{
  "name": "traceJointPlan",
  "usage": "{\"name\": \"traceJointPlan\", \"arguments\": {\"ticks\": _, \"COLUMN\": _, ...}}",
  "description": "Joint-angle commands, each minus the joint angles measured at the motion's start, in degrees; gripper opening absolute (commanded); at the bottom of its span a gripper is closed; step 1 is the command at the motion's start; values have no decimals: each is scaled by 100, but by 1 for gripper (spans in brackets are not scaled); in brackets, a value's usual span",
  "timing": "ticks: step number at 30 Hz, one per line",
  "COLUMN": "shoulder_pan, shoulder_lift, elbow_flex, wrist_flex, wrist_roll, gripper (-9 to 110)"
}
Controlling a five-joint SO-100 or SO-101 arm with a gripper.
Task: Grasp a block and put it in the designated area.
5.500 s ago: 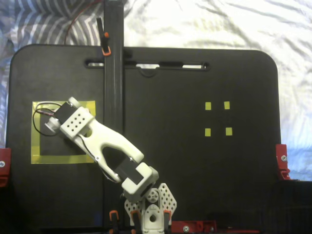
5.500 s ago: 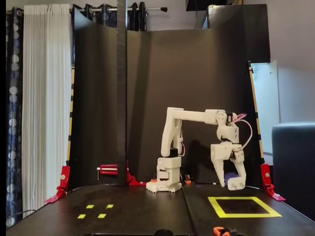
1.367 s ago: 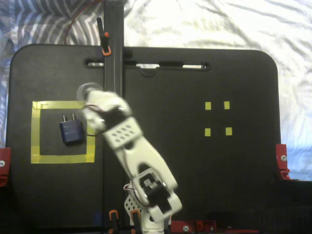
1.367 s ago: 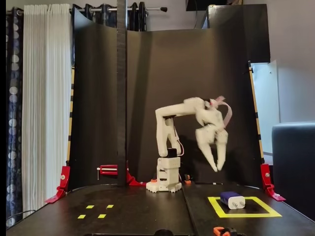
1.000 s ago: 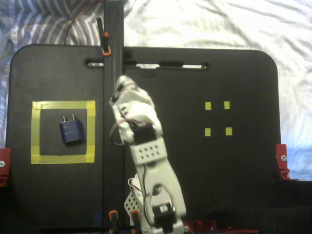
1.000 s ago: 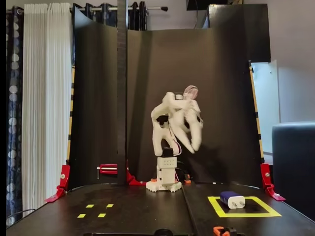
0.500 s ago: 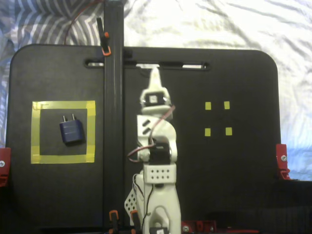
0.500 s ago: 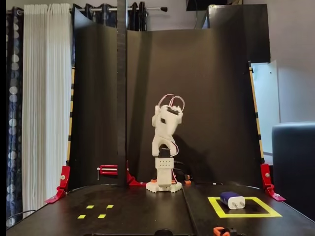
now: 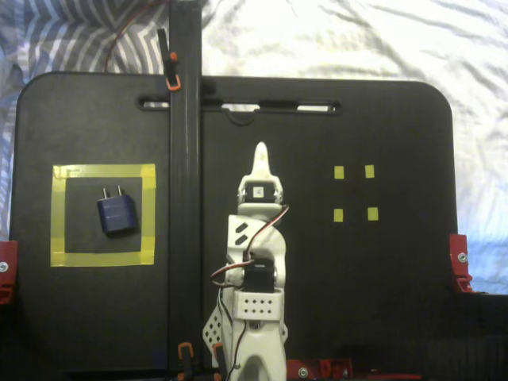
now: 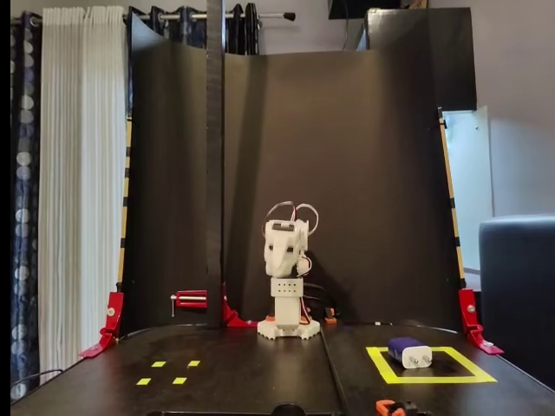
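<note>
Block [image 9: 117,213] lengthwise, prongs toward board's far edge

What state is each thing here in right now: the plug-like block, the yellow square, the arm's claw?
Block: lying flat inside the square, untouched.
Yellow square: holds the block.
Gripper: empty, away from the block; shut.
Arm: folded above its base.

Tabletop [image 9: 381,278]: we see bare black board around the folded arm [image 9: 255,262]. Obstacles: black flat strip [image 9: 184,159] between arm and yellow tape square [image 9: 103,259]; charger [image 9: 116,213] inside that square; four small yellow markers [image 9: 354,193] lie flat, right side open.
</note>
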Motion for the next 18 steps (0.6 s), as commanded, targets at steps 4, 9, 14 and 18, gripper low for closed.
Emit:
{"name": "traceJointPlan", "arguments": {"ticks": 4, "shoulder_pan": -185, "shoulder_lift": 448, "elbow_flex": 633, "wrist_flex": -26, "wrist_roll": -18, "gripper": 0}}
{"name": "traceJointPlan", "arguments": {"ticks": 9, "shoulder_pan": -422, "shoulder_lift": 747, "elbow_flex": 817, "wrist_flex": 448, "wrist_roll": -18, "gripper": 0}}
{"name": "traceJointPlan", "arguments": {"ticks": 14, "shoulder_pan": -615, "shoulder_lift": 905, "elbow_flex": 826, "wrist_flex": 1204, "wrist_roll": -18, "gripper": 0}}
{"name": "traceJointPlan", "arguments": {"ticks": 18, "shoulder_pan": -624, "shoulder_lift": 905, "elbow_flex": 826, "wrist_flex": 1608, "wrist_roll": 0, "gripper": 0}}
